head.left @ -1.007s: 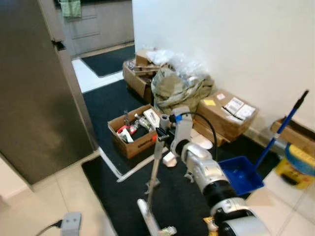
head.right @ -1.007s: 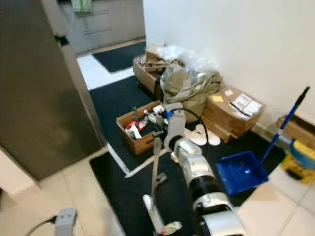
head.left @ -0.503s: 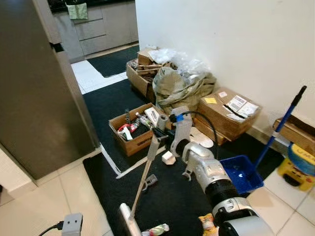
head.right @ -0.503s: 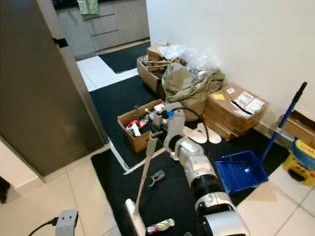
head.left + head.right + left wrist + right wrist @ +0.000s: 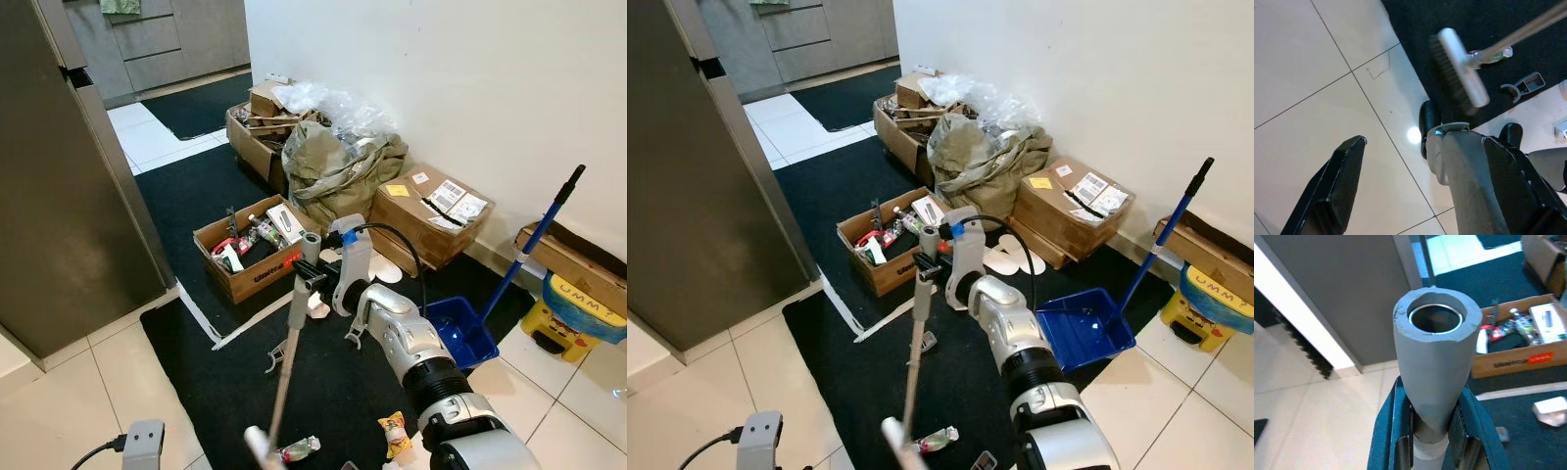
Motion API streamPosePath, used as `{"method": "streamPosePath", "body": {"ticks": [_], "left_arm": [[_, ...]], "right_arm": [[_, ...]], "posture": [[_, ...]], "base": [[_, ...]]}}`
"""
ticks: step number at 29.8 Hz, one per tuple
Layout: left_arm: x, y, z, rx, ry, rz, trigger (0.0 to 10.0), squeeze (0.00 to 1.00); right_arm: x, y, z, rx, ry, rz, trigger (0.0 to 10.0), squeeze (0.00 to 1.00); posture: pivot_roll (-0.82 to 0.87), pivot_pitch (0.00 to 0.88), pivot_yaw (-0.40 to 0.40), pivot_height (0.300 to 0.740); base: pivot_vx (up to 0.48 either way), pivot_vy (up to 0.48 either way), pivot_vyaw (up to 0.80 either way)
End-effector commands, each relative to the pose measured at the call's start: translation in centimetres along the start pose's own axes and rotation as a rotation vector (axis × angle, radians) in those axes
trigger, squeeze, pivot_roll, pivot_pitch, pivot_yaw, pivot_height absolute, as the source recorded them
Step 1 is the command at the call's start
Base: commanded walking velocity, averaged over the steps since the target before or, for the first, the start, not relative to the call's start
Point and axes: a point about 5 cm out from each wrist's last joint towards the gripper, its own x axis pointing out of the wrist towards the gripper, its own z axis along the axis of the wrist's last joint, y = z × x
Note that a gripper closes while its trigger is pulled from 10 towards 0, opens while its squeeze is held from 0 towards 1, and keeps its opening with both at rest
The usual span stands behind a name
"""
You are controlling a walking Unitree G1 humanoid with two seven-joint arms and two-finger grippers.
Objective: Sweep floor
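Observation:
My right gripper (image 5: pixel 310 275) is shut on the top of a grey broom handle (image 5: pixel 293 323), out in front of me over the black mat (image 5: pixel 206 211). The handle slants down towards me to the blurred broom head (image 5: pixel 257 443) near my feet. In the right wrist view the handle's hollow grey end (image 5: pixel 1436 347) stands between the gripper's fingers (image 5: pixel 1400 431). Litter lies on the mat: a small bottle-like wrapper (image 5: pixel 297 449), a yellow wrapper (image 5: pixel 395 434), a grey clip (image 5: pixel 275 356). My left gripper (image 5: pixel 1425 142) hangs open above the pale tiles, with the broom head (image 5: pixel 1457 68) beyond it.
A blue dustpan (image 5: pixel 458 331) with a long blue handle (image 5: pixel 542 230) stands at the right by the wall. Cardboard boxes (image 5: pixel 245 264) (image 5: pixel 426 211) and an olive bag (image 5: pixel 333 166) crowd the mat's far side. A dark grey panel (image 5: pixel 59 196) rises on the left. A grey part of my left wrist shows above the tiles.
The broom handle has tilted from nearly upright to slanted, and its head has swept across the mat towards me. The camera has shifted too; the yellow wrapper has come fully into view.

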Motion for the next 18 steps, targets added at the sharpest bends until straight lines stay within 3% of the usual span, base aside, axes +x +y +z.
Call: {"method": "streamPosePath", "body": {"ticks": [1, 8, 13, 16, 18], "left_arm": [[-0.2, 0.6, -0.4, 0.015, 0.012, 0.015, 10.0, 0.00], [-0.2, 0.6, -0.6, 0.023, 0.016, 0.010, 10.0, 0.00], [-0.6, 1.0, -1.8, 0.034, 0.035, 0.006, 10.0, 0.00], [-0.7, 1.3, -2.3, 0.038, 0.042, 0.008, 10.0, 0.00], [-1.1, 1.9, -3.1, 0.048, 0.058, 0.014, 10.0, 0.00]], "right_arm": [[-0.1, -0.2, 0.1, 0.045, -0.023, 0.001, 10.0, 0.00], [-0.5, -0.6, -0.5, 0.071, -0.017, -0.002, 10.0, 0.00], [-1.7, -0.3, -3.6, -0.027, 0.123, 0.043, 10.0, 0.00], [-2.1, -0.3, -4.0, -0.039, 0.119, 0.045, 10.0, 0.00], [-2.2, -1.0, -2.7, 0.010, -0.030, -0.040, 10.0, 0.00]], "posture": [[0.00, 0.000, 0.011, 0.740], [0.00, 0.004, 0.009, 0.740], [0.02, 0.080, 0.013, 0.740], [0.03, 0.107, 0.015, 0.740], [0.04, 0.142, 0.029, 0.740]], "base": [[0.000, 0.000, 0.00], [0.000, 0.000, 0.00], [0.000, 0.000, 0.00], [0.000, 0.000, 0.00], [0.000, 0.000, 0.00]]}}
